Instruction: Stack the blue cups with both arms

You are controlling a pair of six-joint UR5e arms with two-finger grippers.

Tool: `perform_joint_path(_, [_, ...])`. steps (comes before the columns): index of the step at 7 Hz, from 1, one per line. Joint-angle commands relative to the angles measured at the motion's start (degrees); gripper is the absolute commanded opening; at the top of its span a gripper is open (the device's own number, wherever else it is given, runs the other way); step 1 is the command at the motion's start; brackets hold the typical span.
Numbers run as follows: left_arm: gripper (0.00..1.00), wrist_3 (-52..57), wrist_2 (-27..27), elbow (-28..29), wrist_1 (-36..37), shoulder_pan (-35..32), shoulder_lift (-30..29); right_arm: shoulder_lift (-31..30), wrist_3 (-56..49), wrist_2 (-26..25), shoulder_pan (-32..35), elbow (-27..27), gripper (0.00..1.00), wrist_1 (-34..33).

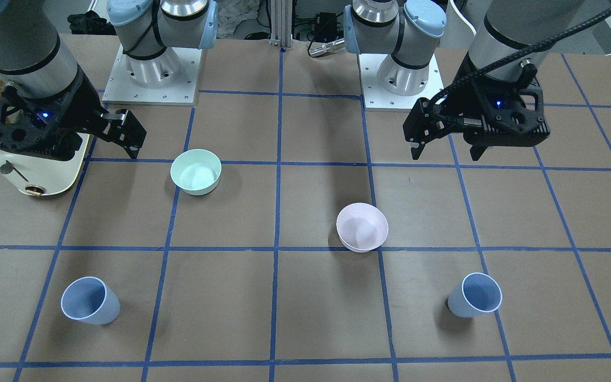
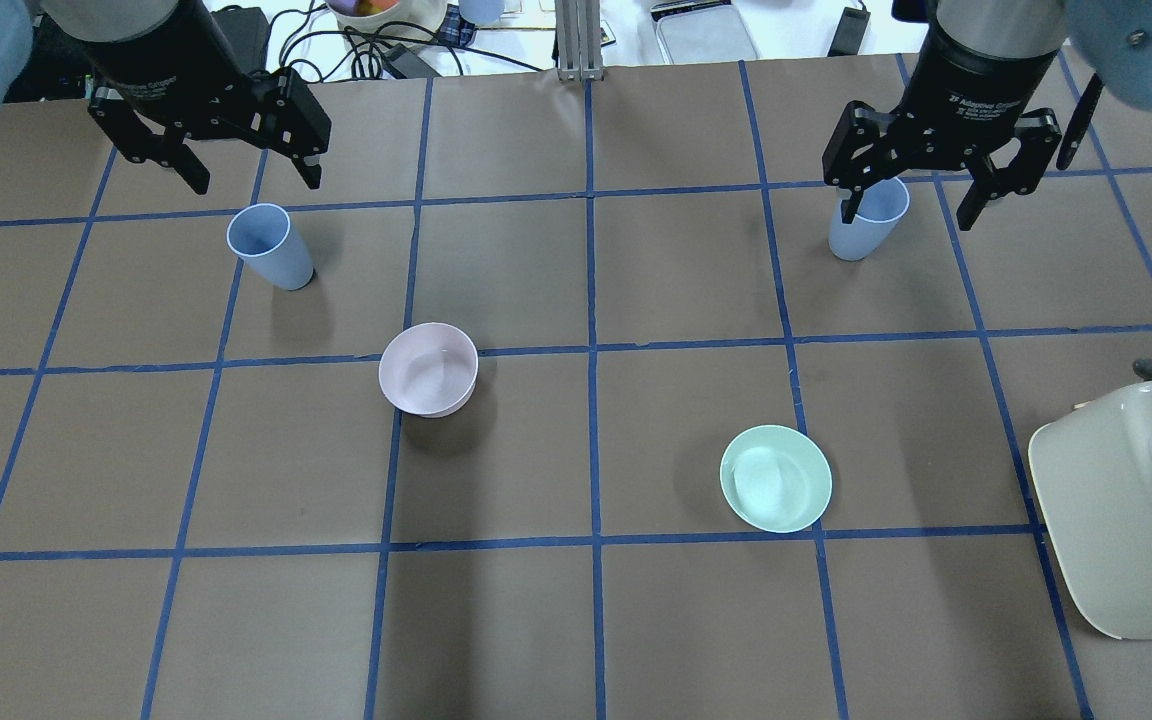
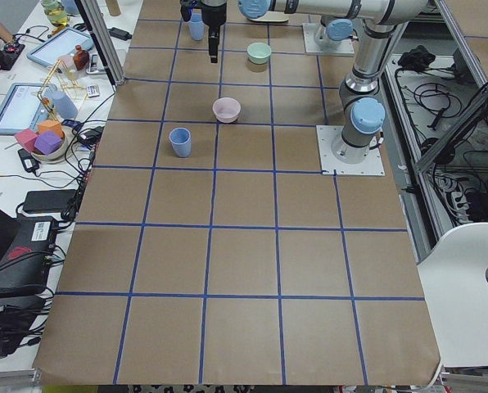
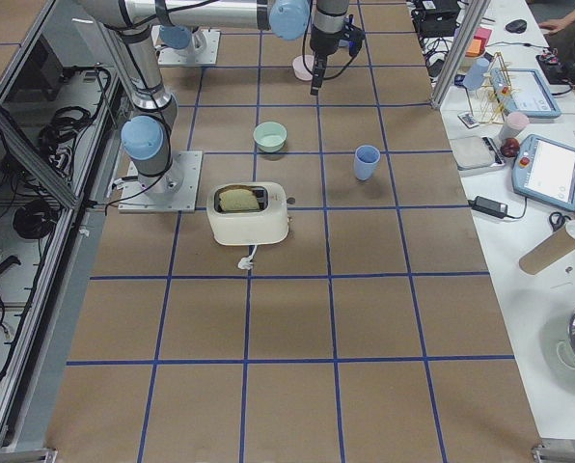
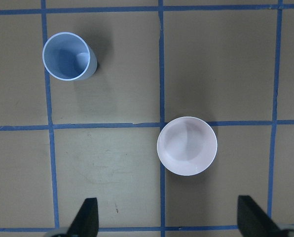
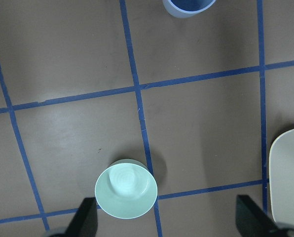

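Observation:
Two pale blue cups stand upright on the brown table. The cup on my left (image 2: 271,247) also shows in the front view (image 1: 475,295) and the left wrist view (image 5: 68,56). The cup on my right (image 2: 864,225) also shows in the front view (image 1: 90,301) and at the top edge of the right wrist view (image 6: 189,6). My left gripper (image 2: 256,182) hangs open and empty high above the table, just beyond its cup. My right gripper (image 2: 906,215) is also open, empty and high, and one finger overlaps its cup in the overhead view.
A pale pink bowl (image 2: 428,368) sits left of centre. A mint-green bowl (image 2: 776,478) sits right of centre. A cream toaster (image 2: 1126,510) holding toast stands on the table near my right arm. Blue tape lines grid the table.

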Motion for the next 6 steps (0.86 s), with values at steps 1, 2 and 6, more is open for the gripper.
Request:
perform_joint_path(1, [1.00,0.21,-0.11,0.92,0.82,0.38,-1.64,2.50,-0.35,0.71,-5.11,-1.31,1.00,-3.81])
perform_joint_path(2, [1.00,1.78,-0.46,-0.64,6.31,0.48,-4.79,5.83,-0.70,0.80,-7.23,-4.01,1.00,-6.19])
perform_joint_path(6, [1.00,3.20,2.85,0.48,25.68,5.91,-25.35,26.74,-4.66,0.53,-7.60,-19.14,1.00,-11.29])
